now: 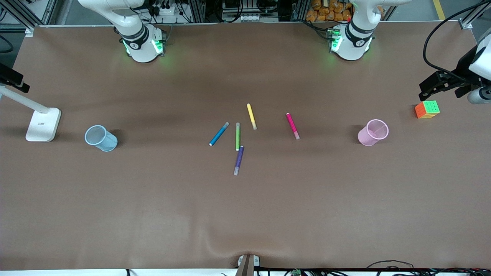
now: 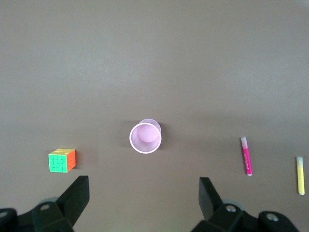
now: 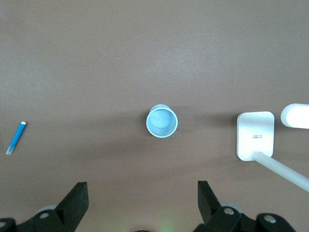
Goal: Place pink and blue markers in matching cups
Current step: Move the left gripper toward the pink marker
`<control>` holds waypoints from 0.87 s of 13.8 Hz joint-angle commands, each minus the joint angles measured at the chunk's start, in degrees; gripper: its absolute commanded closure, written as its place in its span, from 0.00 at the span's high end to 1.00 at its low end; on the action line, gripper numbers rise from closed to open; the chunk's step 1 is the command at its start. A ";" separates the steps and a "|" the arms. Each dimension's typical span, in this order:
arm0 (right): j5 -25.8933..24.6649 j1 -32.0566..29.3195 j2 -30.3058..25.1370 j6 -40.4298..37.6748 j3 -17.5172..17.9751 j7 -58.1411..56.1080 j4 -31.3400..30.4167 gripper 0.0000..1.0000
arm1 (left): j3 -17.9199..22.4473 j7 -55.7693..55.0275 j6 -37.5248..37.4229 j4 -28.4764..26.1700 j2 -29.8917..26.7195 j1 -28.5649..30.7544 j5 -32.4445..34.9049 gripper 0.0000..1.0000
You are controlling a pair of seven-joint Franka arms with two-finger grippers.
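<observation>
The pink marker (image 1: pixel 292 125) lies flat near the table's middle, toward the left arm's end; it also shows in the left wrist view (image 2: pixel 246 155). The blue marker (image 1: pixel 219 133) lies beside the green pen; it also shows in the right wrist view (image 3: pixel 16 137). The pink cup (image 1: pixel 373 132) stands upright toward the left arm's end, and the left wrist view (image 2: pixel 145 137) looks down into it. The blue cup (image 1: pixel 101 138) stands toward the right arm's end (image 3: pixel 162 121). My left gripper (image 2: pixel 143 183) is open and empty, high over the table by the pink cup. My right gripper (image 3: pixel 141 186) is open and empty, high by the blue cup.
A yellow pen (image 1: pixel 251 116), a green pen (image 1: pixel 238 136) and a purple pen (image 1: pixel 239 160) lie among the markers. A coloured puzzle cube (image 1: pixel 427 109) sits past the pink cup. A white lamp base (image 1: pixel 43 124) stands past the blue cup.
</observation>
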 commanded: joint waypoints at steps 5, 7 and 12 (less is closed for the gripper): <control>-0.05 -1.11 0.23 -0.61 0.57 -0.93 0.50 1.00 | -0.13 0.09 -1.11 1.34 0.59 0.02 -1.40 1.00; -0.05 -1.11 0.23 -0.61 0.57 -0.93 0.50 1.00 | -0.05 0.09 -1.11 1.42 0.67 0.19 -2.10 1.00; -0.05 -1.11 0.23 -0.70 0.57 -0.93 0.50 1.00 | -0.13 -0.52 -4.53 0.81 1.64 -0.16 -3.69 1.00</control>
